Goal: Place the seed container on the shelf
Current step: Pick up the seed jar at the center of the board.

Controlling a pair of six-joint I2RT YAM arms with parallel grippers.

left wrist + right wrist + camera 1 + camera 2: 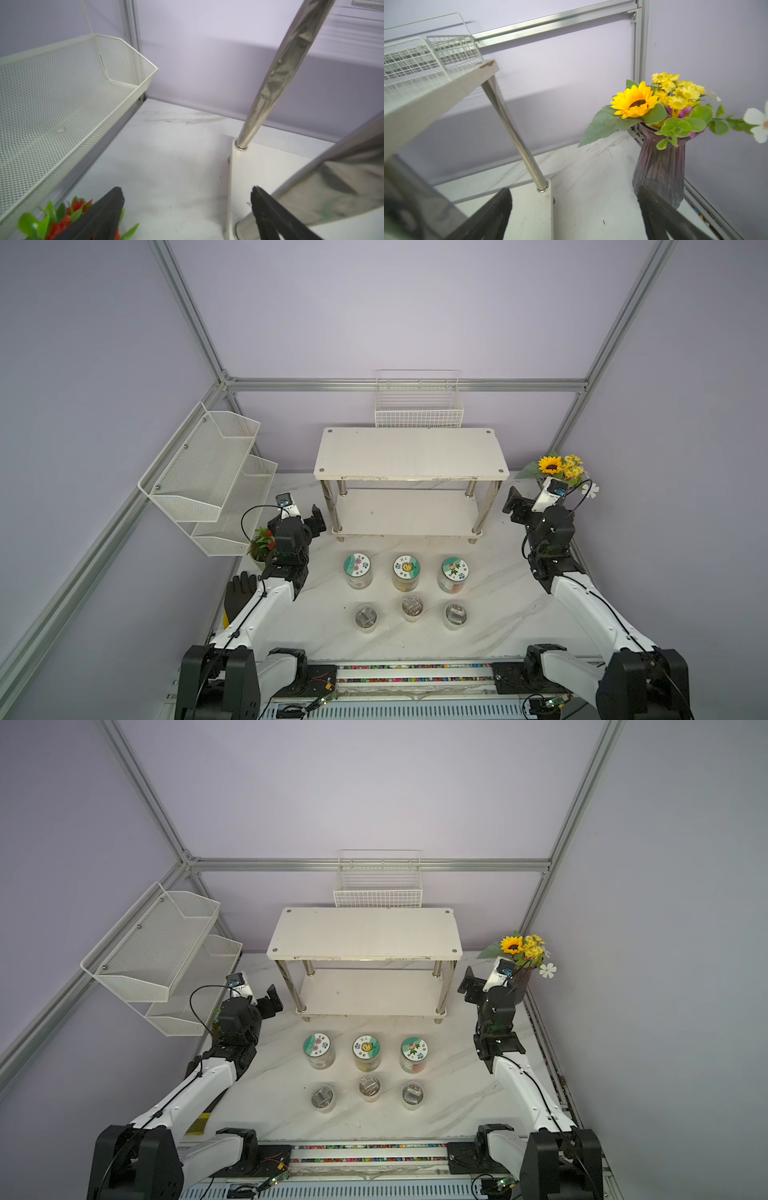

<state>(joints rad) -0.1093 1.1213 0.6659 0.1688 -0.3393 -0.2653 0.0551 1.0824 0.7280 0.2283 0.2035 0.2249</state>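
The shelf (410, 454) (365, 934), white with two tiers and chrome legs, stands at the back middle of the marble table with both boards bare. In front of it stand three glass seed jars with picture lids (406, 571) in a row, and three shorter silver-lidded jars (412, 607) nearer me. My left gripper (316, 519) (187, 193) hovers open by the shelf's left legs, holding nothing. My right gripper (515, 506) (574, 193) is open and empty by the shelf's right legs. Neither touches a jar.
A white mesh two-bin rack (208, 477) hangs on the left wall. A wire grid basket (419, 410) hangs behind the shelf. A small red-flowered plant (262, 541) and a black glove (239, 593) sit at the left, and a purple vase of flowers (658, 164) at the back right.
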